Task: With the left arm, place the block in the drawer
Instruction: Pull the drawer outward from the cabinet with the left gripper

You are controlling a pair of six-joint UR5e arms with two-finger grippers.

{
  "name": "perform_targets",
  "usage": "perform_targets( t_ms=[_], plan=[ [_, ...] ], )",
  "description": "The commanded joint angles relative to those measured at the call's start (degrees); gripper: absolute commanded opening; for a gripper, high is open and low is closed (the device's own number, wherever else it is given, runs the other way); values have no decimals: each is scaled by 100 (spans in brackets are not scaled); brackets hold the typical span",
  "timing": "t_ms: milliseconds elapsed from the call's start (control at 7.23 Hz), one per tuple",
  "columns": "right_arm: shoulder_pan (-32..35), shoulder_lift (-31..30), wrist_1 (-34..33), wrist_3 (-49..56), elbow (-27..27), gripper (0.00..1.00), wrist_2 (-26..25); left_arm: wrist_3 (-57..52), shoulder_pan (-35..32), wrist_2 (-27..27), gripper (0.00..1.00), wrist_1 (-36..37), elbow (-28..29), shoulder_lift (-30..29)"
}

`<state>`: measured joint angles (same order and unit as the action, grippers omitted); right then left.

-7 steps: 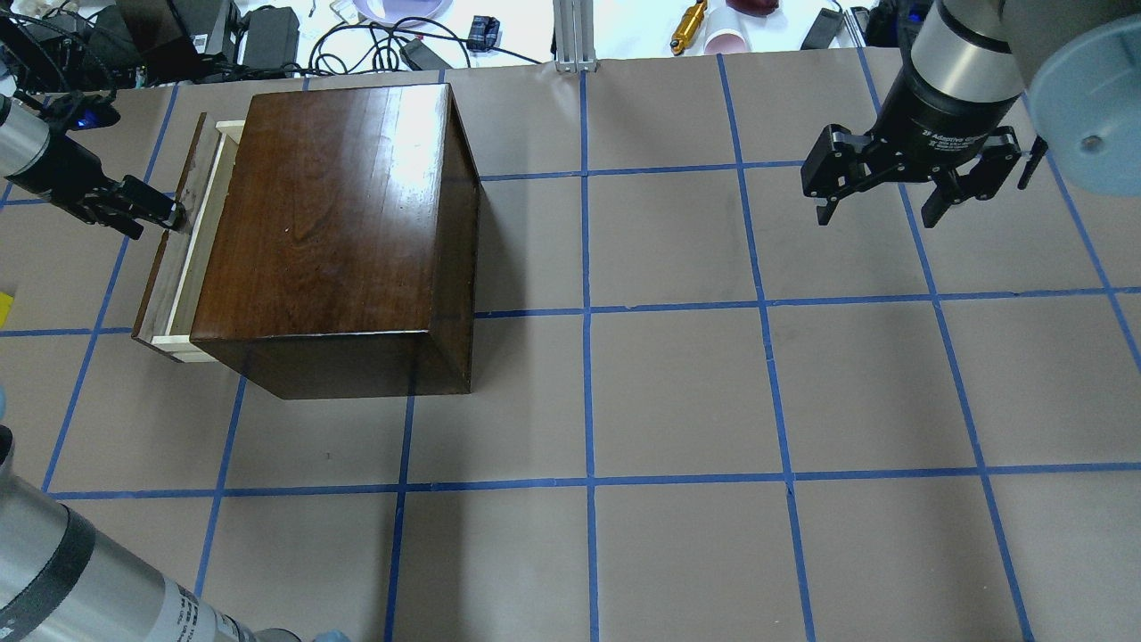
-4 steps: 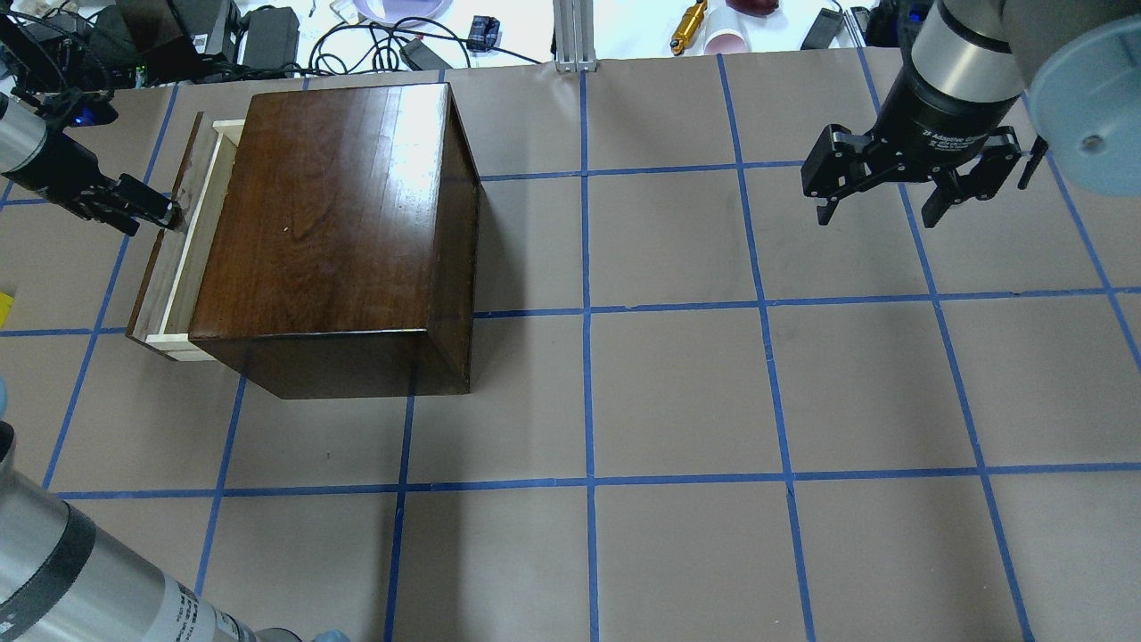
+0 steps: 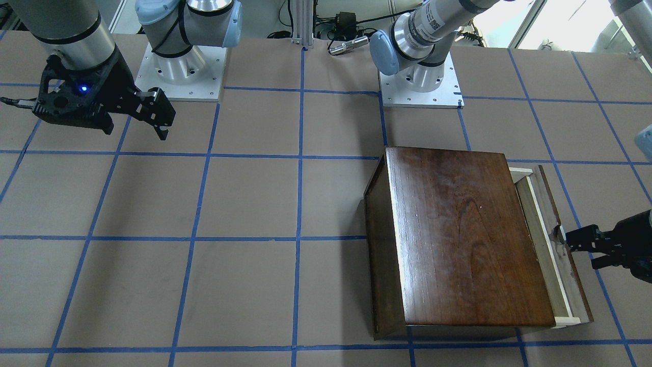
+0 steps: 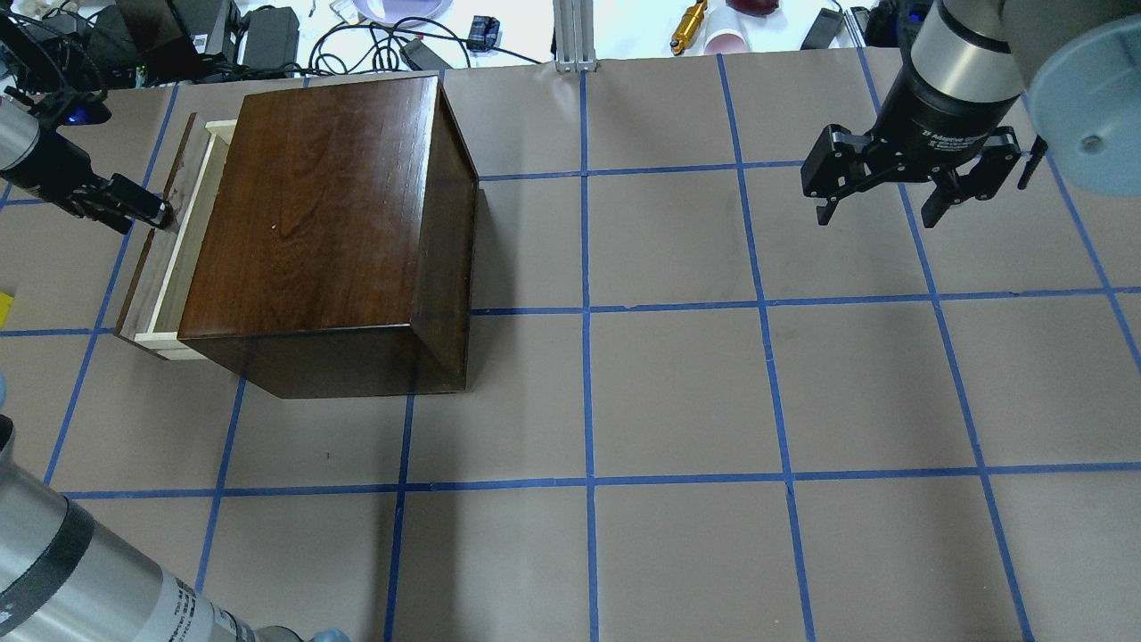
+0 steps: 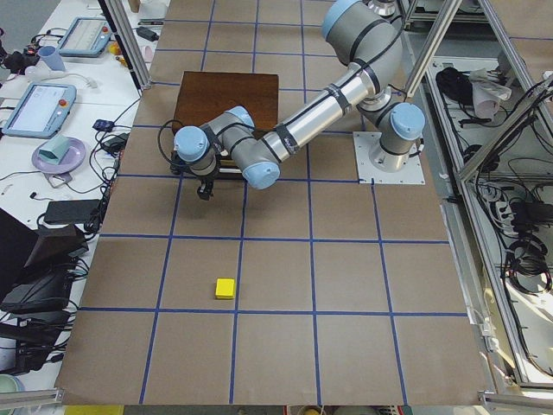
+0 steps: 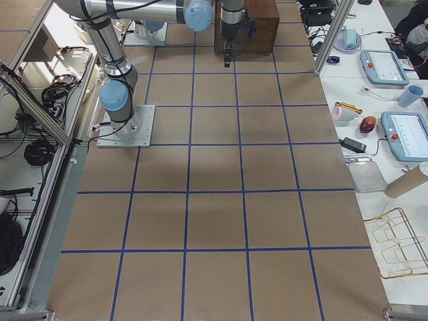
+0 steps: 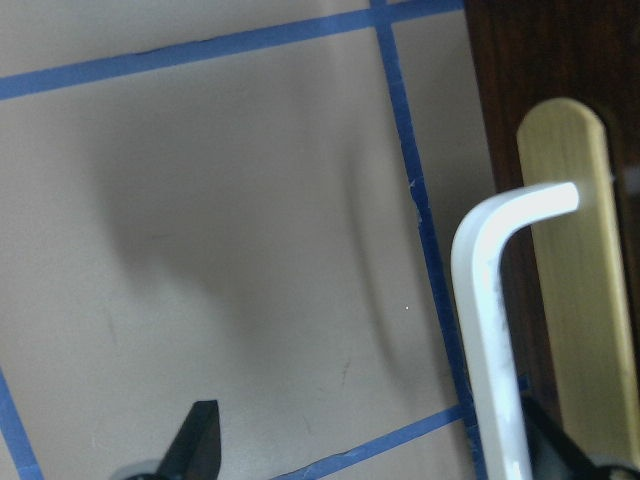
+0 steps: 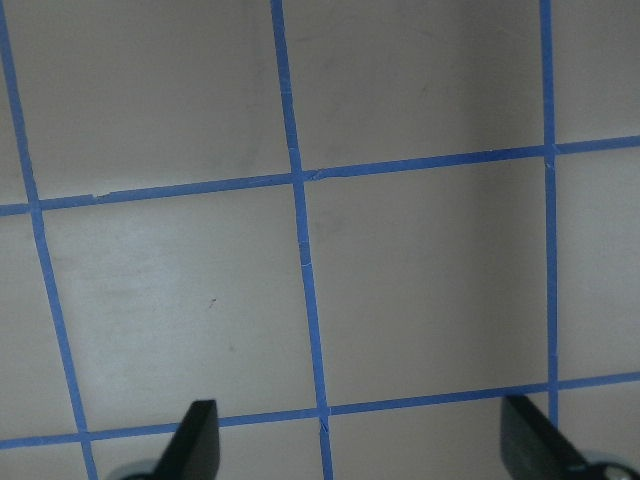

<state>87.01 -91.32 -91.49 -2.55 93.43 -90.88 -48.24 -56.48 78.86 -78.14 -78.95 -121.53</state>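
Note:
The yellow block (image 5: 225, 288) lies on the table well away from the box; only a sliver shows at the overhead view's left edge (image 4: 4, 308). The drawer (image 4: 183, 259) stands partly out of the dark wooden box (image 4: 321, 205), and also shows in the front view (image 3: 547, 255). My left gripper (image 4: 160, 217) is at the drawer's front panel, by the knob (image 3: 559, 233). In the left wrist view its fingers (image 7: 200, 445) stand wide apart, with the white handle (image 7: 490, 320) against the right one. My right gripper (image 4: 878, 214) is open and empty, high at the far right.
Cables, tools and cups lie on the white bench beyond the table's far edge (image 4: 401, 36). The box leans, its right side face (image 4: 446, 223) showing in the overhead view. The two arm bases (image 3: 178, 66) stand at the robot's side.
My left gripper has drawn back to the left. The drawer front has followed it, and the box has tipped to the left. The right arm has not moved.

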Motion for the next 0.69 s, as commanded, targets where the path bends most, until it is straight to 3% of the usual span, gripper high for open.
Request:
perform_targets(
  t_ms=[0,553],
  plan=[
    [0,0,0,0,0,100,0,-1,6,7,100,-17,2,24],
    [0,0,0,0,0,100,0,25,6,33,100,-43,11,77]
  ],
)
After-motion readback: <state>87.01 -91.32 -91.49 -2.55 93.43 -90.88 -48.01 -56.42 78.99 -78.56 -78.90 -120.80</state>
